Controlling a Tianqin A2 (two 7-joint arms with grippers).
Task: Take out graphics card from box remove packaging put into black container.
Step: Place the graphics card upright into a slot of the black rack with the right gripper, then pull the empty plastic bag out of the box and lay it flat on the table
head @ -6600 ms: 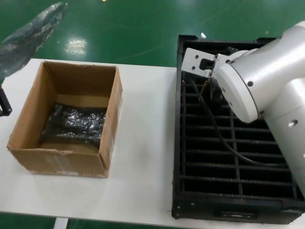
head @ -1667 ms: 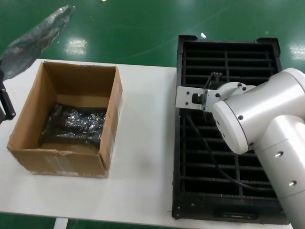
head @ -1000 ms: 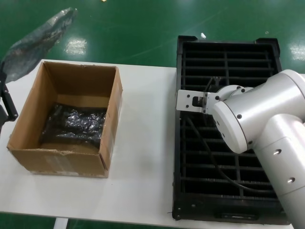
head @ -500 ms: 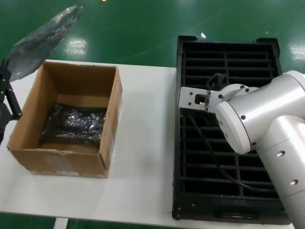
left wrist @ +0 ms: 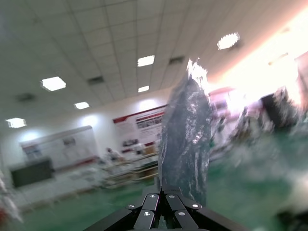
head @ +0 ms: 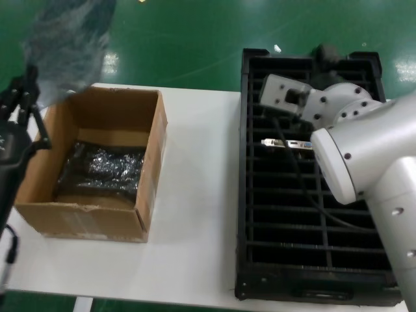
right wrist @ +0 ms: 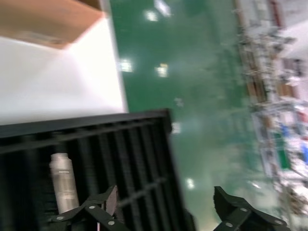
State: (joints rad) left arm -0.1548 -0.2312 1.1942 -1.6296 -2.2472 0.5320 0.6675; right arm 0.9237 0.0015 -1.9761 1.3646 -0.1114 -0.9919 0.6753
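Comparing against half a second ago: our right gripper (right wrist: 166,204) has lifted off the black container (head: 246,195) toward its far end, upper right of the head frame, and the graphics card (head: 289,143) now shows on its own. Its silver end bracket sits in a slot in the upper part of the left column, nothing touching it. In the right wrist view the bracket (right wrist: 63,180) stands in the tray at lower left, and the jaws are spread wide with nothing between them. We read that as released, placement done.

Our left gripper (left wrist: 161,202) has swung in from the left edge toward the box (head: 153,143), and it's clenched on the packaging (head: 68,42). The bag is blurred at the upper left of the head frame, so it's probably mid-swing. The left wrist view shows the bag (left wrist: 185,139) rising straight out of the closed fingertips.

A shiny dark wrapped bundle (head: 101,170) lies on the box floor, centre-left of frame. We can't tell whether it's another wrapped card or just wrapping.

Judgement: unwrap and insert are complete for this card. What's left is dropping the empty bag, then likely going for that bundle. Risk: the limp bag could snag on the box's rough edge.
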